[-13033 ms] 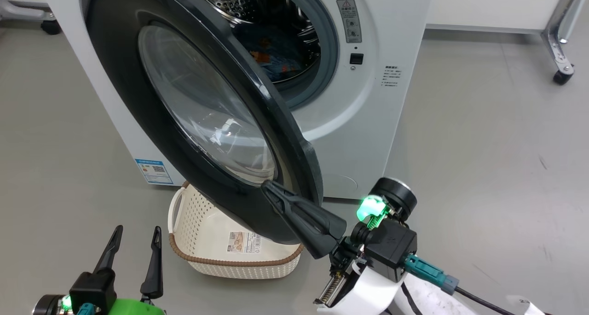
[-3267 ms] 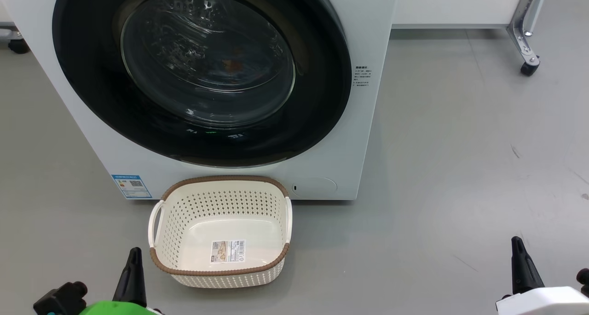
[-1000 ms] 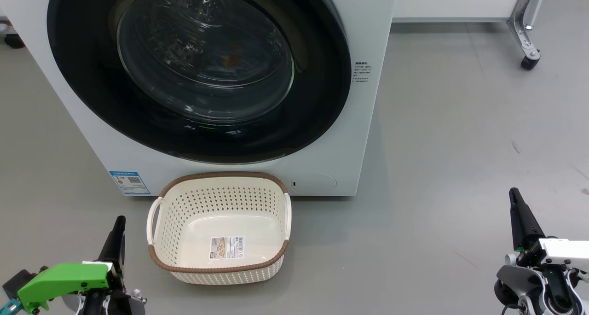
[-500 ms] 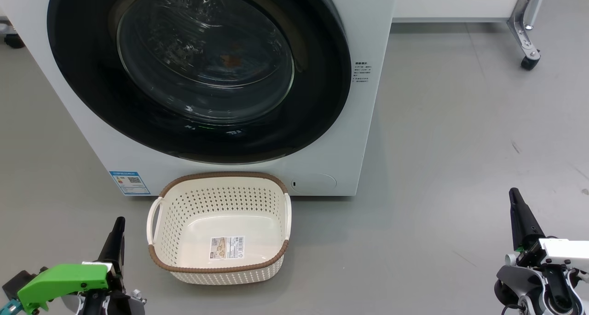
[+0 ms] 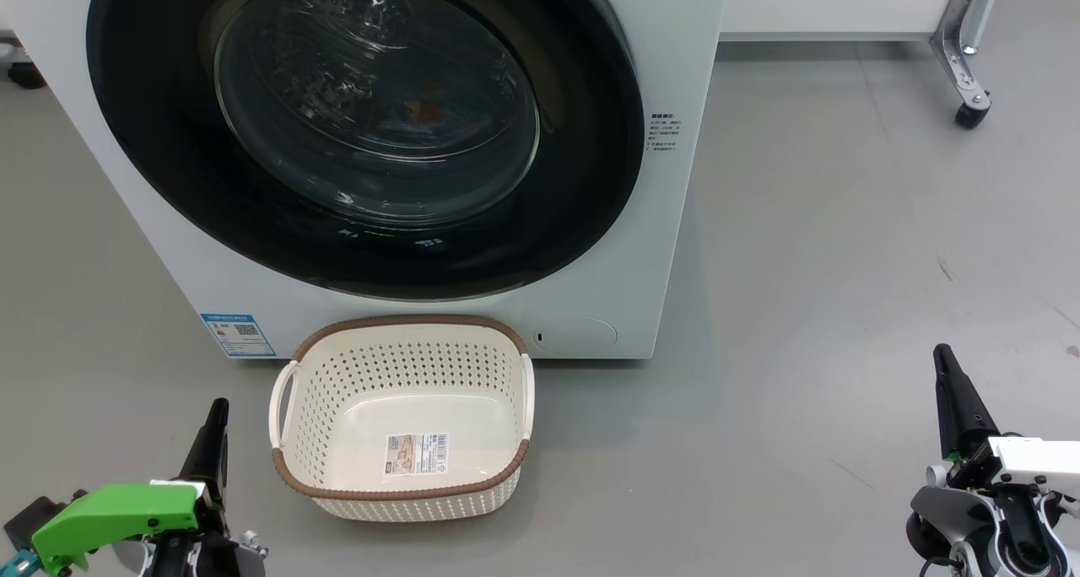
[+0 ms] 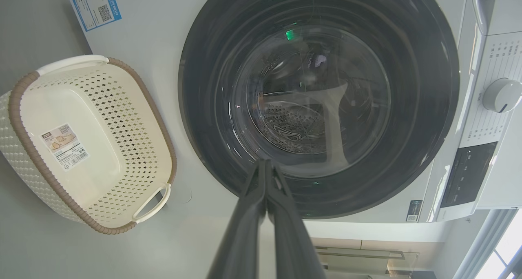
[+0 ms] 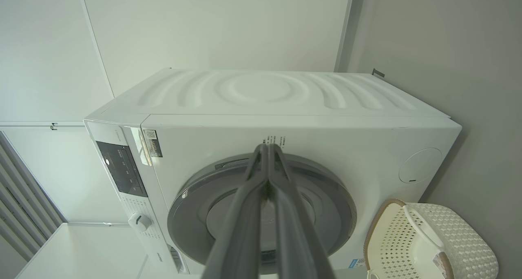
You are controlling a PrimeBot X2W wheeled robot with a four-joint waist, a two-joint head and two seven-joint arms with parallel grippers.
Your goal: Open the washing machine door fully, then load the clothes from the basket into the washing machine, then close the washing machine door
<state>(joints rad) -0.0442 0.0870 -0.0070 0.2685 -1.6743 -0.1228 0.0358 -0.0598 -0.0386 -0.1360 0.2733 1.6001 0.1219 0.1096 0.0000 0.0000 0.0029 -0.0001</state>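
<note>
The washing machine stands big and white on the grey floor, taking up most of what's in front of me. The washing machine door is shut flush against its front, with the glossy black rim all round and the glass bowl bulging out at the centre. Behind that glass I can make out a small orange-brown patch that looks like the clothes, too dim to tell more. The basket sits on the floor right at the foot of the machine, below the door, and has nothing in it but a paper label stuck to its bottom. The left gripper hangs low just beside the basket's near left corner, not touching it, its jaws pressed together on nothing. The right gripper is well off to the other side above bare floor, far from basket and door, its jaws likewise closed and empty. Both point towards the machine. A small blue sticker sits low on the machine's front, left of the basket.
</note>
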